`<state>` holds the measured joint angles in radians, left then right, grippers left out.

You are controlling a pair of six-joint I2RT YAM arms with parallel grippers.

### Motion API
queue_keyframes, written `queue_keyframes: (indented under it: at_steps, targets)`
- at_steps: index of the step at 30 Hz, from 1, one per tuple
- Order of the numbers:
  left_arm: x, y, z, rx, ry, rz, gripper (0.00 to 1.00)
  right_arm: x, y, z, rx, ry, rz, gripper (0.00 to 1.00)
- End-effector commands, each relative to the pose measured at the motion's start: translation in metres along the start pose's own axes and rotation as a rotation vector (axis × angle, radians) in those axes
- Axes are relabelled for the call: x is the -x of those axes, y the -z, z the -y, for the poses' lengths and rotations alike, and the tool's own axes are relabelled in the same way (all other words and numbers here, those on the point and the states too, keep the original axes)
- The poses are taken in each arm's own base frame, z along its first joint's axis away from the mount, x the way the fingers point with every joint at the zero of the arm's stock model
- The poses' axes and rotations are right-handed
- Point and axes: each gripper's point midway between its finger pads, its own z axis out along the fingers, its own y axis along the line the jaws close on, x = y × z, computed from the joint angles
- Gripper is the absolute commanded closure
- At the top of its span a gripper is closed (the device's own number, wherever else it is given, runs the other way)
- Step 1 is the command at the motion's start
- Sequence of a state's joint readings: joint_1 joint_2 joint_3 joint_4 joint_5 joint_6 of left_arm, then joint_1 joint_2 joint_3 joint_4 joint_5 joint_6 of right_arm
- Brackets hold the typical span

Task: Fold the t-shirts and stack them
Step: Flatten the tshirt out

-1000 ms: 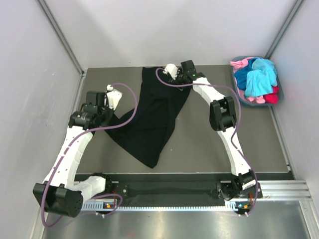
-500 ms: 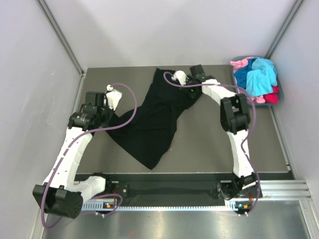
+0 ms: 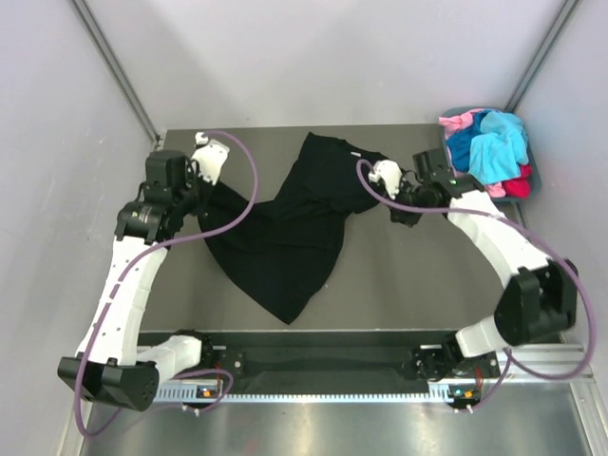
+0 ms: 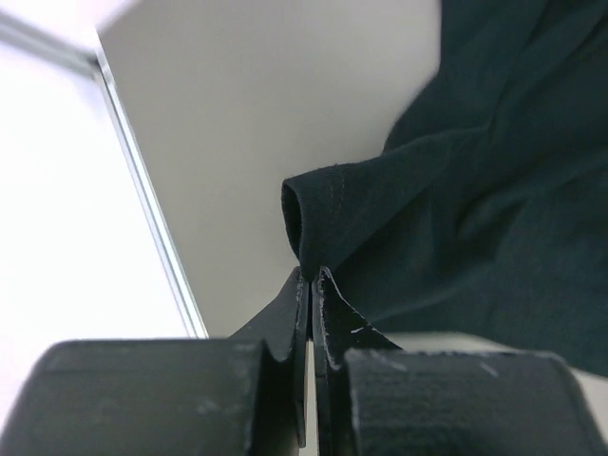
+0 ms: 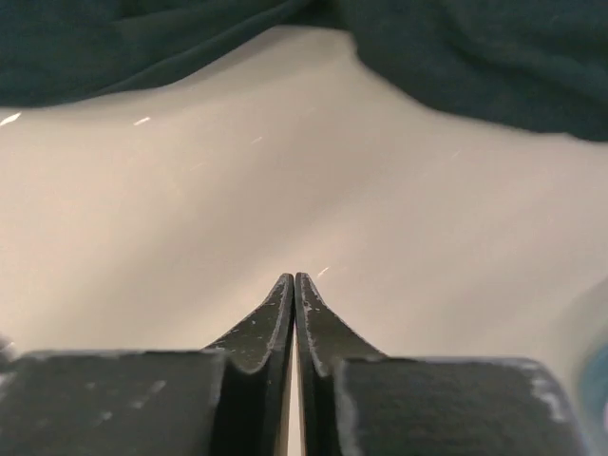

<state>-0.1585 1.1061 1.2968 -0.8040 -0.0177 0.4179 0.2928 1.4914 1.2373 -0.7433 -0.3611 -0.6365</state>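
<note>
While the left fingers (image 4: 290, 328) pinched the black t-shirt (image 4: 475, 218) by a corner of its bottom hem, the right fingers (image 5: 274, 321) were closed on nothing above the tabletop (image 5: 190, 190).

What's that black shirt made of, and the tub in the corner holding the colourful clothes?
The black t-shirt looks like soft matte knit cloth, probably cotton: it drapes in folds and shows a stitched hem. The basket seems to be rigid grey-blue plastic, with a smooth moulded rim.

Right gripper (image 5: 294, 277) off black t-shirt (image 3: 285, 228)
</note>
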Motion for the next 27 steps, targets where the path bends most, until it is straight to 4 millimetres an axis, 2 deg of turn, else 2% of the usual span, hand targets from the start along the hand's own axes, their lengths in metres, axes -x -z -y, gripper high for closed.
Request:
queue_keyframes:
  at_steps: [1, 2, 4, 5, 6, 10, 11, 16, 17, 19, 20, 22, 23, 24, 25, 27]
  targets:
    - [0.042, 0.007, 0.0, -0.043, 0.013, 0.135, 1.0, -0.008, 0.024, -0.031, 0.045, -0.008, 0.01, 0.94]
    - [0.041, 0.004, 0.005, -0.068, 0.026, 0.13, 1.0, -0.007, 0.024, -0.024, 0.009, -0.002, 0.018, 0.81]
    - [0.038, -0.002, 0.023, -0.159, 0.064, 0.123, 1.0, -0.005, 0.025, -0.014, -0.044, -0.009, 0.015, 0.74]
    - [0.035, -0.004, 0.03, -0.188, 0.077, 0.117, 1.0, 0.002, 0.027, -0.009, -0.059, -0.008, 0.029, 0.7]
    - [0.03, -0.007, 0.043, -0.246, 0.104, 0.109, 1.0, 0.005, 0.022, -0.006, -0.051, -0.033, 0.025, 0.69]
    - [0.019, -0.011, 0.065, -0.338, 0.164, 0.084, 1.0, 0.03, 0.021, 0.005, -0.049, -0.094, 0.063, 0.67]
    - [0.018, -0.01, 0.068, -0.353, 0.17, 0.08, 1.0, 0.043, 0.025, 0.01, -0.062, -0.086, 0.091, 0.66]
    - [0.013, -0.012, 0.078, -0.403, 0.18, 0.061, 1.0, 0.074, 0.041, 0.033, -0.151, -0.025, 0.179, 0.58]
    - [0.015, -0.011, 0.079, -0.409, 0.186, 0.067, 1.0, 0.086, 0.045, 0.042, -0.182, -0.012, 0.215, 0.57]
    - [0.024, -0.012, 0.076, -0.402, 0.183, 0.096, 1.0, 0.098, 0.047, 0.049, -0.207, -0.029, 0.255, 0.59]
    - [0.026, -0.015, 0.072, -0.386, 0.177, 0.099, 1.0, 0.111, 0.05, 0.058, -0.238, -0.038, 0.298, 0.65]
    - [0.037, -0.017, 0.063, -0.361, 0.161, 0.117, 1.0, 0.122, 0.052, 0.065, -0.26, -0.09, 0.334, 0.71]
    - [0.04, -0.018, 0.061, -0.357, 0.151, 0.118, 1.0, 0.135, 0.058, 0.07, -0.27, -0.099, 0.369, 0.79]
    - [0.049, -0.015, 0.053, -0.332, 0.125, 0.133, 1.0, 0.144, 0.061, 0.069, -0.257, -0.125, 0.394, 0.8]
    - [0.045, -0.02, 0.053, -0.34, 0.119, 0.1, 1.0, 0.149, 0.062, 0.069, -0.245, -0.129, 0.41, 0.8]
    - [0.054, -0.02, 0.048, -0.341, 0.061, 0.106, 1.0, 0.162, 0.056, 0.065, -0.194, -0.114, 0.449, 0.79]
